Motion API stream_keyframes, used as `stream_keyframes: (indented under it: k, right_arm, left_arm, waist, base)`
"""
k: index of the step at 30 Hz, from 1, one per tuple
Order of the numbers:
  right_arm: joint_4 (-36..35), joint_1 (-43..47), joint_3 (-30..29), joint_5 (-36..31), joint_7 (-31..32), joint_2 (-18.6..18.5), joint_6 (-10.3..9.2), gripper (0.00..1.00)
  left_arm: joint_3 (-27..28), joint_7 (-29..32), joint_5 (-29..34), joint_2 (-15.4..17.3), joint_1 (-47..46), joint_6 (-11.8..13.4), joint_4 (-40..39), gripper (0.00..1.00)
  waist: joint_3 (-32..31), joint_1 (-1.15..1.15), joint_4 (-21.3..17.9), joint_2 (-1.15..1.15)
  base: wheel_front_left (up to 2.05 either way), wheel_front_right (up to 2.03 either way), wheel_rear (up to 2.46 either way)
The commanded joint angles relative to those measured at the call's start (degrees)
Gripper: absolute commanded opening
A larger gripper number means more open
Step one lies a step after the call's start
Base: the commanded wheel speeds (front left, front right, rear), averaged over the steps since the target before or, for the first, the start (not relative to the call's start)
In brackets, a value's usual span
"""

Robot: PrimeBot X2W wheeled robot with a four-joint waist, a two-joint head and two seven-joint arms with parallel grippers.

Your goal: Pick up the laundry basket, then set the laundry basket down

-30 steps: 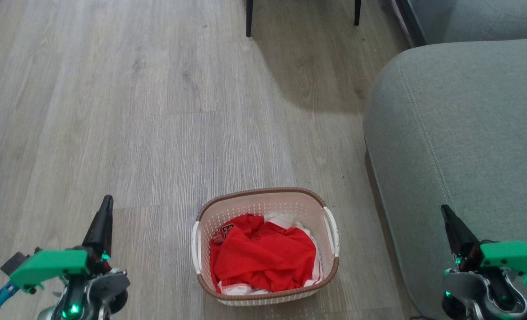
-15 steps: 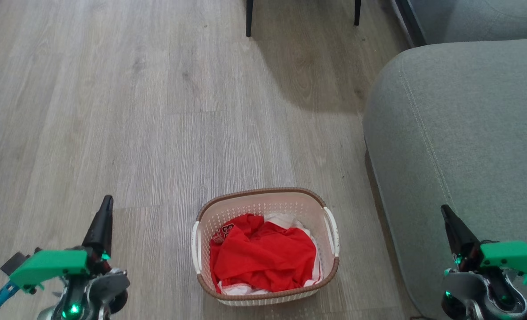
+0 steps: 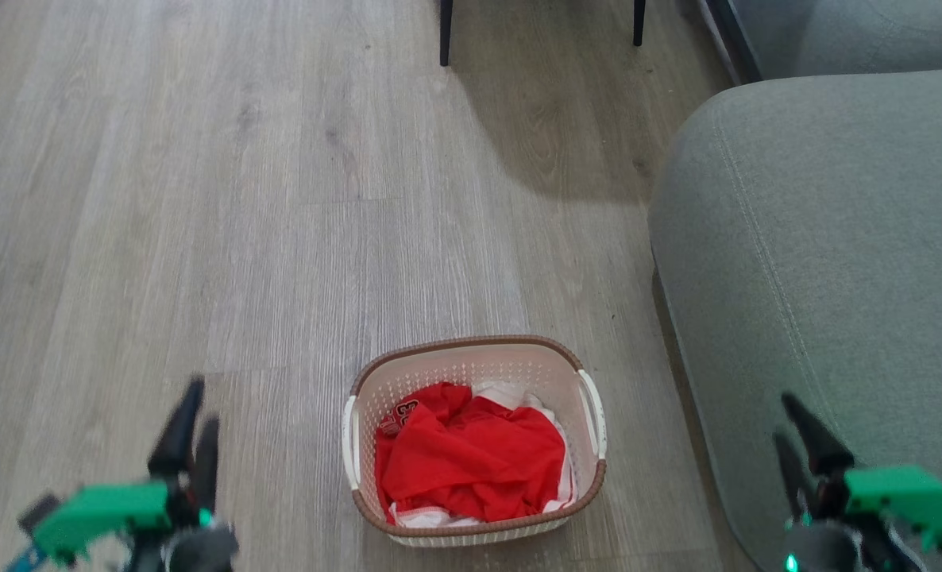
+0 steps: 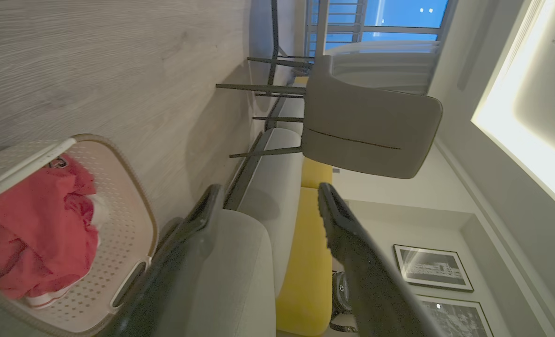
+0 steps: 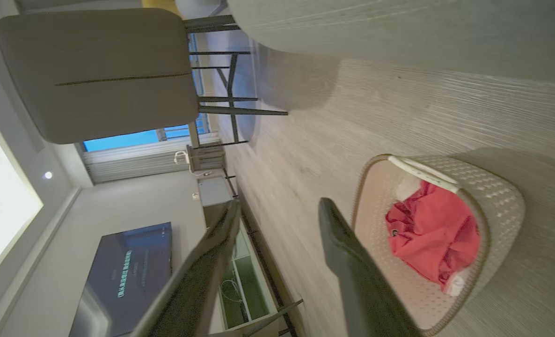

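Looking down from my head, I see a pale wood-grain floor (image 3: 280, 199). The laundry basket (image 3: 471, 365) stands on it, low in the middle of the view, between my two arms. It is a cream perforated basket with a brown rim and a white handle on each short side. Crumpled red and white clothes (image 3: 471, 461) lie inside. A grey sofa (image 3: 828, 238) sits just to the basket's right, and two dark chair legs (image 3: 445, 32) stand far ahead.

My left gripper (image 3: 202, 403) is at the lower left, over bare floor, well apart from the basket's left handle (image 3: 349, 441). Its two dark fingers point forward and stand apart, holding nothing; they look blurred. My left wrist camera shows the same gap between them, with the basket off to one side.

My right gripper (image 3: 782, 417) is at the lower right, in front of the sofa's edge, well apart from the basket's right handle (image 3: 592, 413). Its fingers also point forward, spread and empty, slightly blurred. From my right wrist camera the basket lies beside the fingers, not between them.
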Motion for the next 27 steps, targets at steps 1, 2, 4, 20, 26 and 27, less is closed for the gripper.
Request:
stream_keyframes:
  k: [1,2,4,20,26,27]
  right_arm:
    - [-0.54,-0.29,0.1,-0.04,-0.13,-0.05,0.0,1.0]
    - [-0.61,-0.26,0.29,-0.09,-0.29,-0.06,0.0,1.0]
    - [-0.76,-0.19,0.62,-0.24,-0.63,-0.07,0.0,1.0]
    - [-3.04,-0.02,1.87,-5.89,-3.31,-0.18,0.02,1.0]
    - [-4.63,-0.04,2.44,-10.6,-4.31,-0.23,0.03,1.0]
    - [-4.91,-0.04,2.56,-11.5,-4.48,-0.23,0.03,1.0]
  left_arm:
    - [-0.12,-0.13,0.07,0.02,-0.35,0.01,-0.53,1.0]
    - [-0.25,-0.29,0.16,0.03,-0.29,0.03,-0.64,1.0]
    - [-0.48,-0.63,0.35,0.03,-0.16,0.09,-0.9,1.0]
    - [-1.83,-3.32,5.88,0.07,0.14,1.54,-4.47,1.0]
    - [-2.77,-4.33,10.52,0.09,-0.09,2.34,-6.2,1.0]
    - [-2.92,-4.5,11.36,0.09,-0.12,2.49,-6.47,1.0]
  waist:
    - [-0.02,0.0,0.0,0.0]
    - [-0.05,0.0,0.01,0.0]
    - [-0.11,0.0,0.04,0.0]
    - [-0.47,0.0,0.61,0.0]
    - [-0.56,0.0,0.91,0.0]
    - [-0.57,0.0,0.96,0.0]
  base:
    - [0.0,0.0,0.0]
    - [0.0,0.0,0.0]
    - [0.0,0.0,0.0]
    - [0.0,0.0,0.0]
    - [0.0,0.0,0.0]
    - [0.0,0.0,0.0]
